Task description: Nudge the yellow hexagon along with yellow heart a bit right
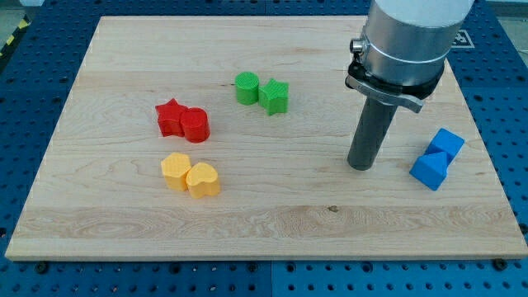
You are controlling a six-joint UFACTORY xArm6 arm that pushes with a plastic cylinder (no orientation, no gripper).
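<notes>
The yellow hexagon (175,171) lies on the wooden board (264,223), left of centre. The yellow heart (203,179) touches its right side. My tip (360,166) rests on the board far to the right of both yellow blocks, with a wide gap between. The rod rises from the tip to the grey arm body at the view's top right. The tip touches no block.
A red star (170,118) and a red cylinder (195,125) touch each other above the yellow pair. A green cylinder (246,87) and a green star (275,96) sit near the top centre. Two blue blocks (446,144) (429,171) lie right of the tip.
</notes>
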